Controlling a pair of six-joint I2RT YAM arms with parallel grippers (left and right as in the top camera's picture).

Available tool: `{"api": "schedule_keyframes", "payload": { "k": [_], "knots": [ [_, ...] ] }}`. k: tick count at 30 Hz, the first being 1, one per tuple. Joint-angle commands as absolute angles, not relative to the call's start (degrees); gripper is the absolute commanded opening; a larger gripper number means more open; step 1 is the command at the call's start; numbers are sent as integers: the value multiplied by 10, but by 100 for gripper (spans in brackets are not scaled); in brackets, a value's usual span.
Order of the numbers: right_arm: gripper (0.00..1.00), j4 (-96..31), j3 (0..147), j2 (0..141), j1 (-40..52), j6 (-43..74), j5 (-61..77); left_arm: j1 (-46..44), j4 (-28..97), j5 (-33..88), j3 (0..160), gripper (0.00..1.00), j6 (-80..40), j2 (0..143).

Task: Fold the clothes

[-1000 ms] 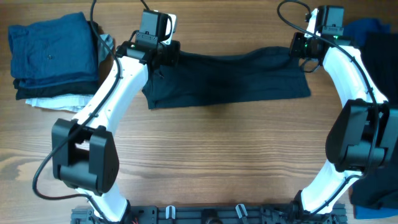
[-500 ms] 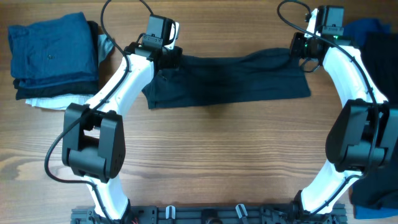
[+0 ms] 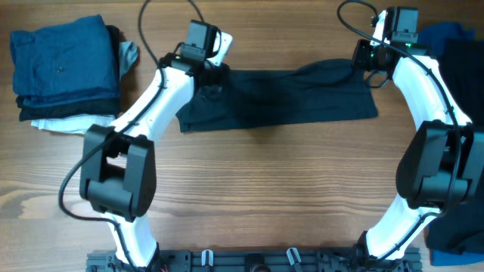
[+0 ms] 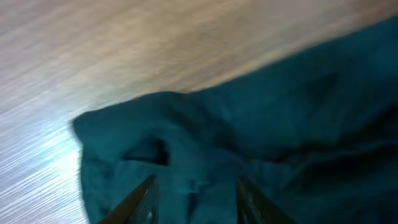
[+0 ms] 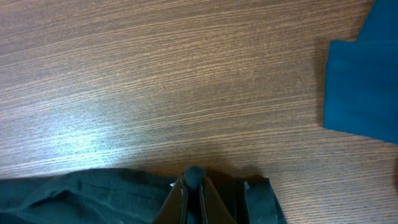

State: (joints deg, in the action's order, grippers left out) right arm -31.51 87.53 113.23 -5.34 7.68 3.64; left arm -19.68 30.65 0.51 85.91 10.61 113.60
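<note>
The plain near-black navy short-sleeved shirt [image 3: 280, 98] lies as a long folded band on the far part of the wooden table [image 3: 265, 189]. The left gripper [image 4: 194, 194] is over its left end, with fingers apart above the cloth. The right gripper [image 5: 194, 186] is closed and pinches the shirt's far right corner.

A near-black navy shirt [image 3: 280, 98] lies as a long band across the far middle of the bench [image 3: 249, 189] — flat in the centre, rumpled at both ends. Far left sits a folded stack [image 3: 64, 60] — blue on top, dark beneath, white lowest. Blue cloth [image 3: 448, 34] and dark cloth [image 3: 473, 83] lie at the right edge.
</note>
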Motion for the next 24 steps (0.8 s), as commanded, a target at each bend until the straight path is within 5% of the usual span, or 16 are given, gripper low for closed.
{"api": "schedule_keyframes", "payload": {
  "k": [1, 24],
  "knots": [
    [4, -316, 876, 1120, -52, 75, 44, -214, 305, 11, 864, 40, 148, 1187],
    [4, -316, 876, 1120, -52, 75, 43, -216, 254, -76, 864, 40, 146, 1217]
  ]
}}
